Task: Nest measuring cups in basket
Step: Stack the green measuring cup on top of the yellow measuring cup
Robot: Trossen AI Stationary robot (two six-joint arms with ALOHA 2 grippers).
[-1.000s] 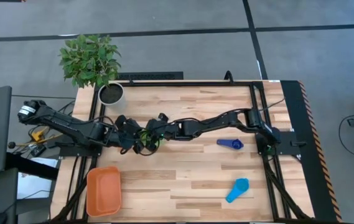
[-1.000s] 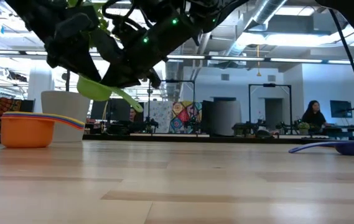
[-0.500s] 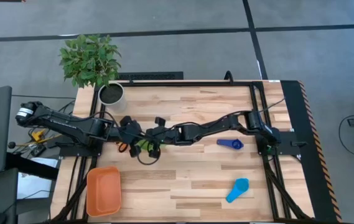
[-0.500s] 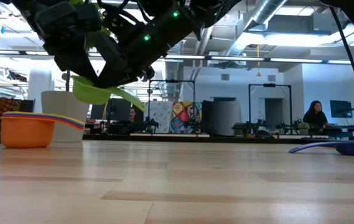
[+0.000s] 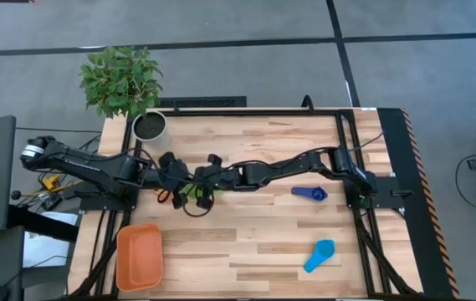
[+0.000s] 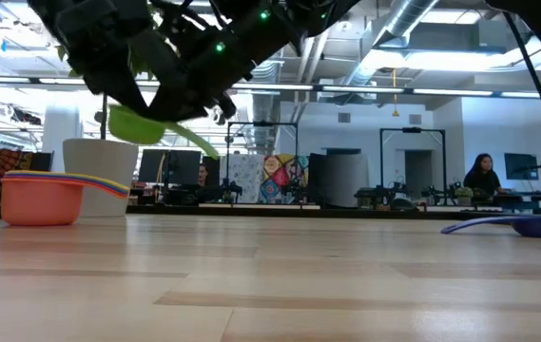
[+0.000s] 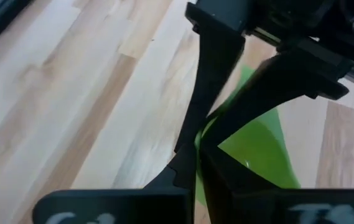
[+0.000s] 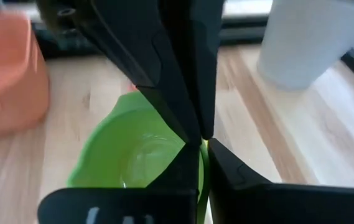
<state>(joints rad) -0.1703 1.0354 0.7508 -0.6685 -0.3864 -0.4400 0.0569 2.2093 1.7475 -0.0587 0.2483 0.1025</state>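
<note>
High view: you see left gripper (image 5: 183, 191) and right gripper (image 5: 197, 189) meeting over counter (image 5: 263, 242) mid-left, green measuring cup (image 5: 194, 194) between them, orange basket (image 5: 140, 256) front-left.

Low view: green cup lifted clear of counter.

Left wrist view: your fingers (image 7: 192, 137) closed tight on green cup.

Right wrist view: right fingers (image 8: 186, 93) pinched shut on cup rim.
</note>
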